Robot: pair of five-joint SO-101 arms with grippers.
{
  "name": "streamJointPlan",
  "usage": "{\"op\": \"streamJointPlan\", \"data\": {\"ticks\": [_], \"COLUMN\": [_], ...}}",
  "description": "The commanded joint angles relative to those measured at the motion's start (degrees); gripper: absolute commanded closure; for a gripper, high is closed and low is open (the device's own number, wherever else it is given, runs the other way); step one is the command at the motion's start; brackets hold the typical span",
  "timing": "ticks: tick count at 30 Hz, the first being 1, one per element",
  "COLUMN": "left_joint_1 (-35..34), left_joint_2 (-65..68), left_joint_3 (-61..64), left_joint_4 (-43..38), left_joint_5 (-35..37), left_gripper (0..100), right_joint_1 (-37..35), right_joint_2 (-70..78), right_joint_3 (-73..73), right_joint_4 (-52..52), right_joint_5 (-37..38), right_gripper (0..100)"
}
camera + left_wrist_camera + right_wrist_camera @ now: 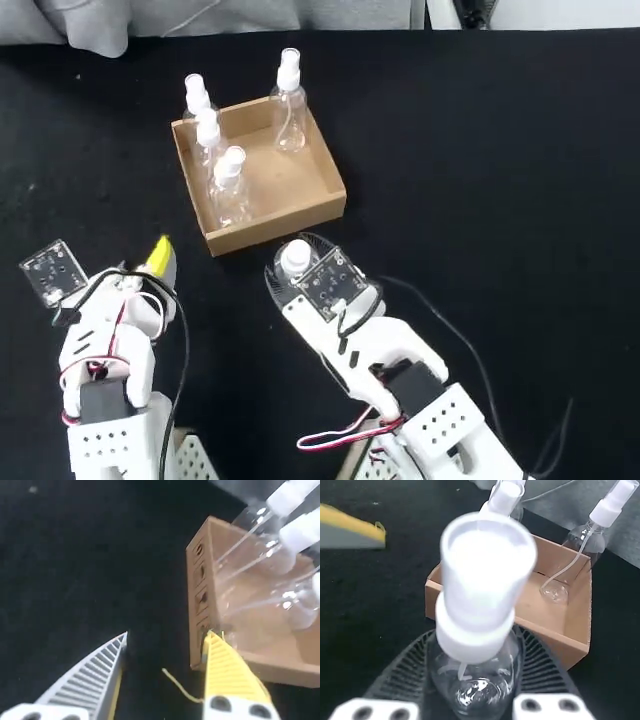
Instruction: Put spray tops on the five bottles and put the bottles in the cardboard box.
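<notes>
Four of the five bottles already appear boxed, so the step in hand is the last one, getting the fifth bottle (294, 258) into the cardboard box (275, 228). The box sits on the black table (480, 150) toward the middle of its far edge. A row of three bottles (209, 140) stands along the box's left wall, and a fourth bottle (290, 100) is in its far right corner, all with white spray tops. The right gripper (470, 685) is clamped around the body of the fifth bottle, which is upright with its spray top on, just outside the box's near wall on the side toward the table's near edge. The left gripper (167, 640) is partly open with nothing in it, low by the box's near left corner. The next move probably calls for lifting the bottle over the near wall and setting it on the bare floor in the box's near right part, away from the standing bottles.
</notes>
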Motion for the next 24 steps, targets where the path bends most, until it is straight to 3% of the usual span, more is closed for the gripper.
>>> {"op": "streamJointPlan", "data": {"ticks": [1,10,24], "left_joint_1": [-0.66,-0.66,-0.66], "left_joint_2": [-0.79,-0.79,-0.7], "left_joint_3": [1.19,5.49,6.2], "left_joint_4": [-0.35,-5.45,-6.68], "left_joint_5": [-0.35,-0.35,-0.35], "left_gripper": [77,77,77], "right_joint_1": [1.41,1.76,3.96], "right_joint_2": [-1.54,-1.54,-0.92], "right_joint_3": [-0.57,-1.63,-18.59], "right_joint_4": [0.18,0.7,16.62], "right_joint_5": [0.0,0.0,-0.09], "right_gripper": [90.0,90.0,90.0]}}
